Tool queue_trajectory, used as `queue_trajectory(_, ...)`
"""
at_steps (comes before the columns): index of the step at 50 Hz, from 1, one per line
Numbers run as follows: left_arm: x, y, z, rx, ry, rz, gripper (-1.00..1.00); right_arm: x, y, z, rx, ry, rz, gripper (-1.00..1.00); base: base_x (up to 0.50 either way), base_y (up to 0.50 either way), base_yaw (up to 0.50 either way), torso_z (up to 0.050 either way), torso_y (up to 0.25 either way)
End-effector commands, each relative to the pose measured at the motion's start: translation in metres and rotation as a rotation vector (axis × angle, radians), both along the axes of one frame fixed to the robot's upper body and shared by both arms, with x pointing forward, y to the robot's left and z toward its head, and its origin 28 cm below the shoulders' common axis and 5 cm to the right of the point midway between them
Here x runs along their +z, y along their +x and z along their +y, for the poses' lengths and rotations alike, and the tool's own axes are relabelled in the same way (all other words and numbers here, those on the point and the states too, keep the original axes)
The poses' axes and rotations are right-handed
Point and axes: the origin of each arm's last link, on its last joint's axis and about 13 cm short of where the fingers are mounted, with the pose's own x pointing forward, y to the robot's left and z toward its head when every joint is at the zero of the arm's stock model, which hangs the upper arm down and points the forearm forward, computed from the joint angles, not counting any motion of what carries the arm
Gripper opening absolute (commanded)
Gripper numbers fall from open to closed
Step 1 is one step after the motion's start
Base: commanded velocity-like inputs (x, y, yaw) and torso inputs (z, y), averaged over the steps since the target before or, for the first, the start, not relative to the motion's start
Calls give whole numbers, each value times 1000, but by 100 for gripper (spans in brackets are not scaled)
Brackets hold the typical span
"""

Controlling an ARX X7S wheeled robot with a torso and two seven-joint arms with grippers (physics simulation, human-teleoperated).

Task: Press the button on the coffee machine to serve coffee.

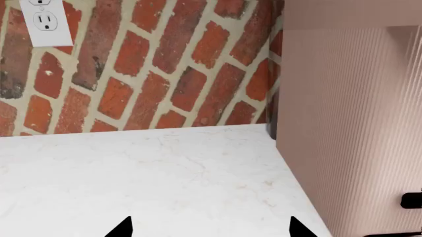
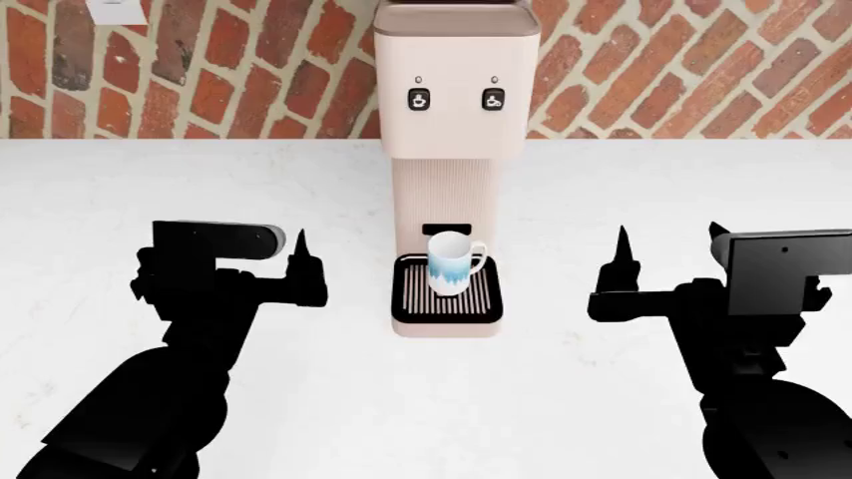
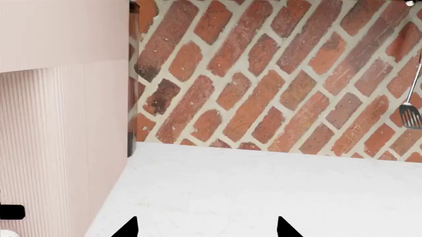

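The pale pink coffee machine (image 2: 454, 110) stands at the middle back of the counter. Two small black cup-icon buttons, the left button (image 2: 419, 99) and the right button (image 2: 493, 99), sit on its upper front. A white-and-blue mug (image 2: 453, 263) stands on its black slatted drip tray (image 2: 399, 299). My left gripper (image 2: 266, 261) is open and empty, low over the counter to the machine's left. My right gripper (image 2: 665, 251) is open and empty to its right. The left wrist view shows the left gripper (image 1: 211, 228) and the machine's ribbed side (image 1: 356, 123). The right wrist view shows the right gripper (image 3: 205, 228) and the machine's other side (image 3: 59, 123).
A white marble counter (image 2: 200, 180) runs to a red brick wall (image 2: 239, 60). A white outlet (image 1: 46, 19) is on the wall at the back left and also shows in the head view (image 2: 118, 10). A metal spatula (image 3: 410, 113) hangs on the wall at the right.
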Motion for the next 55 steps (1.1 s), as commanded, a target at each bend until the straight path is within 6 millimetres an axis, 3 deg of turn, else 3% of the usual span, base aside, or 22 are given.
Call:
queue_trajectory(1, -2, 0, 1, 1, -7, 4, 100, -1, 0, 0, -6, 2, 10, 100, 109, 0, 0, 0, 0)
queue_trajectory(7, 2, -4, -3, 13, 1, 4, 100, -1, 1, -1, -24, 14, 14, 100, 0, 0, 0, 0, 0)
queue_trajectory(14, 42, -32, -24, -67, 8, -40, 100, -6, 2, 1, -19, 25, 29, 100, 0, 0, 0, 0, 0)
queue_trajectory(34, 96, -60, -55, -236, 38, -171, 100, -10, 3, 0, -21, 33, 45, 100, 0, 0, 0, 0, 0)
queue_trajectory(49, 111, -66, -79, -339, 78, -216, 100, -11, 3, 1, -20, 45, 41, 100, 0, 0, 0, 0, 0)
queue_trajectory(55, 118, -68, -89, -302, 37, -239, 100, -13, 3, 1, -20, 47, 44, 100, 0, 0, 0, 0, 0)
